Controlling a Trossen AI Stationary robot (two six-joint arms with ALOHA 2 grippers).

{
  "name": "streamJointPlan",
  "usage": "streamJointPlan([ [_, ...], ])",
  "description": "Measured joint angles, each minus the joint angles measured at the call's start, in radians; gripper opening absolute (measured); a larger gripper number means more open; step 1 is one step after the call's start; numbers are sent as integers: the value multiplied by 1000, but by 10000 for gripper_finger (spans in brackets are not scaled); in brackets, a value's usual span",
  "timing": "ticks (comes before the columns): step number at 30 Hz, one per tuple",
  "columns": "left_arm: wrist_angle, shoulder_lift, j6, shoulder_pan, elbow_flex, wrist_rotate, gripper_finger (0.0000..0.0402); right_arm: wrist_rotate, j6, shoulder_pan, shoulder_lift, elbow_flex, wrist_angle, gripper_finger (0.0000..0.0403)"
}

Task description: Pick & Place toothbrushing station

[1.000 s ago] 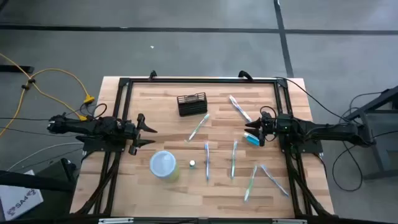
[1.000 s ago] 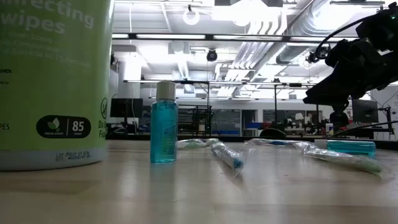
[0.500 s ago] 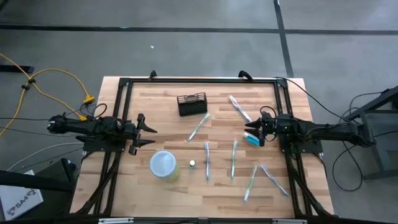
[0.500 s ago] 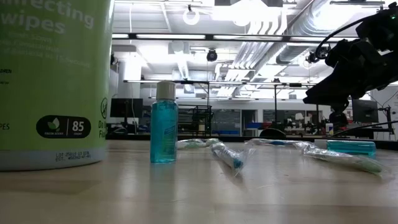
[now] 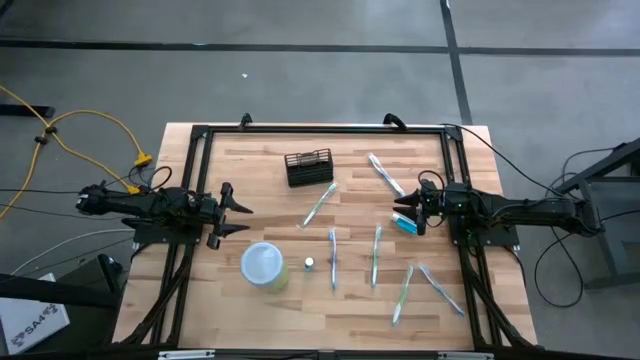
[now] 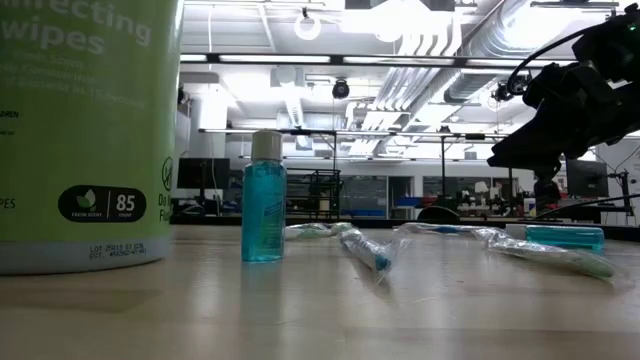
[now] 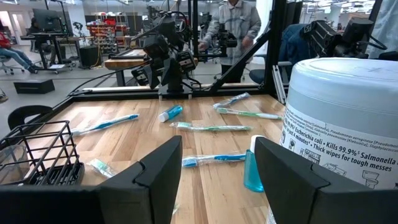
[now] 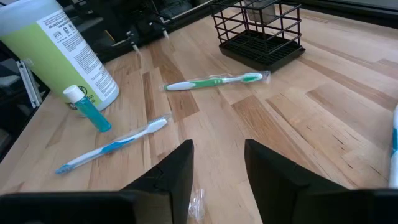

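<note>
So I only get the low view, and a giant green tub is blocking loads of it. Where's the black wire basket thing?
Observer: From above, the black wire holder stands near the far edge of the table, a bit left of the middle. A small greyish container is in it.
Operator: Is an arm holding it?
Observer: No. The left gripper is open at the table's left side, apart from the holder.
Operator: And the other arm?
Observer: The right gripper is at the right side, beside a small blue tube lying on the wood. Its wrist camera shows the fingers apart with nothing between them.
</note>
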Motion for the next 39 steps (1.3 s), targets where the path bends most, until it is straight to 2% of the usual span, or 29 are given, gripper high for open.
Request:
streamJointPlan([
  [14,1,0,0,0,0,0,195,0,0,0,0,0,0,135],
  [27,83,0,-8,0,0,-6,195,0,0,0,0,0,0,135],
  [31,77,0,-94,0,12,-96,195,0,0,0,0,0,0,135],
  [34,31,19,-96,0,40,-133,195,0,0,0,0,0,0,135],
  [39,-41,154,-84,0,159,-234,195,0,0,0,0,0,0,135],
])
